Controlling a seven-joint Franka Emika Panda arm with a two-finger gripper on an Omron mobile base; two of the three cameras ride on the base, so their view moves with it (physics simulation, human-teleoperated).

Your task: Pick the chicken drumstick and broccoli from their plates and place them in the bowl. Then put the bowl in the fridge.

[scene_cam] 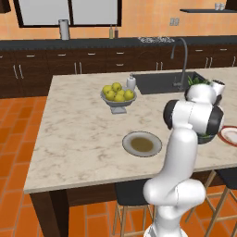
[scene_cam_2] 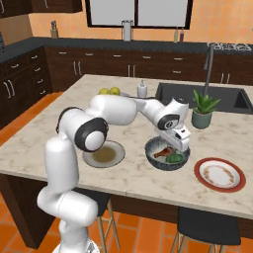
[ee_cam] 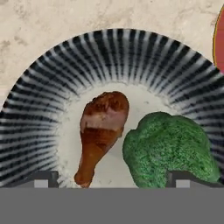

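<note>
The dark ribbed bowl (ee_cam: 118, 52) sits on the island counter right under my hand. Inside it lie the reddish-brown chicken drumstick (ee_cam: 101, 131), bone end toward me, and the green broccoli (ee_cam: 168, 151) beside it on the right. My gripper (ee_cam: 114, 181) hangs just above the bowl (scene_cam_2: 153, 148), open, with its fingertips (ee_cam: 41, 179) wide apart and nothing between them. From the right base, the gripper (scene_cam_2: 177, 146) hovers over the drumstick (scene_cam_2: 161, 153) and broccoli (scene_cam_2: 174, 158). The grey plate (scene_cam_2: 104, 154) and the red-rimmed plate (scene_cam_2: 219, 175) flank the bowl, both bare. The fridge is out of view.
A footed fruit bowl (scene_cam: 117, 95) with yellow fruits stands mid-counter near a soap bottle (scene_cam: 131, 82). A potted plant (scene_cam_2: 202, 108) stands beside the sink (scene_cam_2: 217, 96) with its tall faucet. Stools (scene_cam_2: 197, 222) are tucked under the counter's near edge.
</note>
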